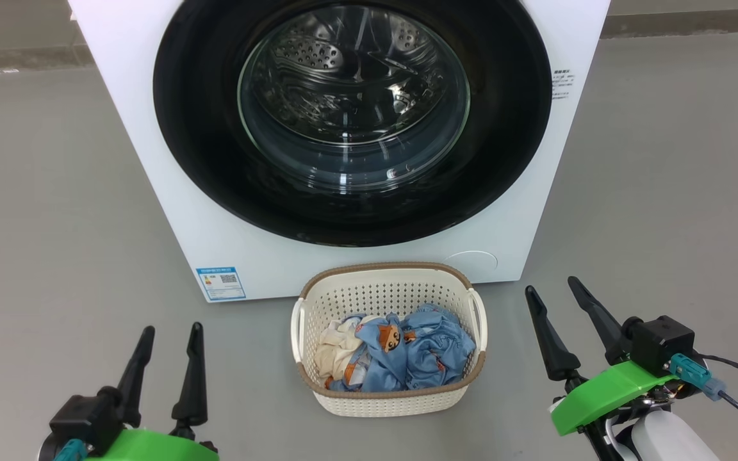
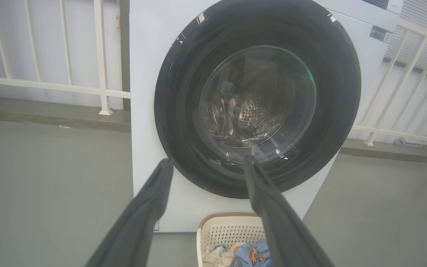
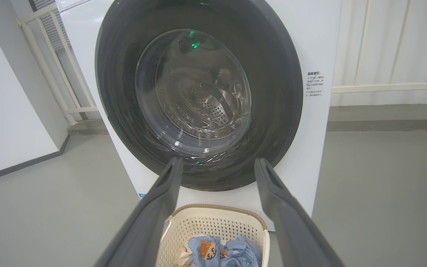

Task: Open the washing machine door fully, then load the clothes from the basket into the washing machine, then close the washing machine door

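Note:
The white washing machine (image 1: 151, 160) stands ahead with its round black-rimmed door (image 1: 503, 128) shut flat against the front; the steel drum shows through the glass. On the floor in front sits the cream basket (image 1: 388, 291) holding the clothes (image 1: 407, 352), blue printed pieces and a cream one. My left gripper (image 1: 172, 333) is open at the lower left, well left of the basket. To the basket's right, my right gripper (image 1: 551, 288) is open and holds nothing. The door (image 2: 184, 74) (image 3: 272, 92), the basket (image 2: 228, 230) (image 3: 217, 222) and the clothes (image 2: 248, 254) (image 3: 206, 250) also show in both wrist views.
Grey floor (image 1: 36, 224) spreads on both sides of the machine. A white railing (image 2: 50, 85) runs behind it, and a white wall (image 3: 6, 111) stands to one side. A blue label (image 1: 220, 283) sits low on the machine's front.

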